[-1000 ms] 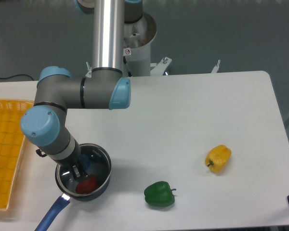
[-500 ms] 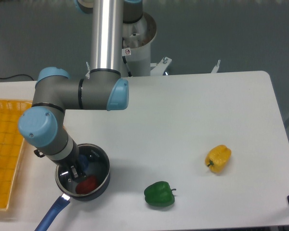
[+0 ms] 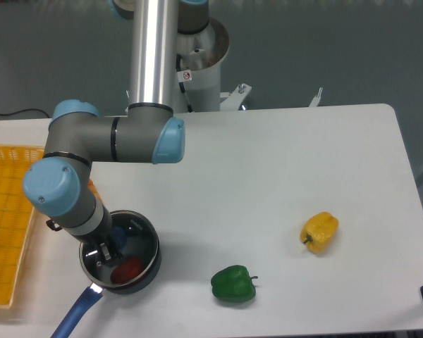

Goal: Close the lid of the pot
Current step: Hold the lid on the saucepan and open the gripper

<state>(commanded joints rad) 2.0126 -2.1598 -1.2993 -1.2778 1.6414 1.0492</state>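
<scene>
While the hand, grip unclear, hangs over the pot, the lid's knob lies beside it.

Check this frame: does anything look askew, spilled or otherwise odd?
Nothing is spilled or damaged. The gripper is at the small dark saucepan with a blue handle, over a red object inside. Green pepper and yellow pepper lie loose.

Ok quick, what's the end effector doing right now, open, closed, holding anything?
End effector: down over the pot, at the lid's blue knob; the wrist hides the fingers, so open or closed cannot be told.
</scene>
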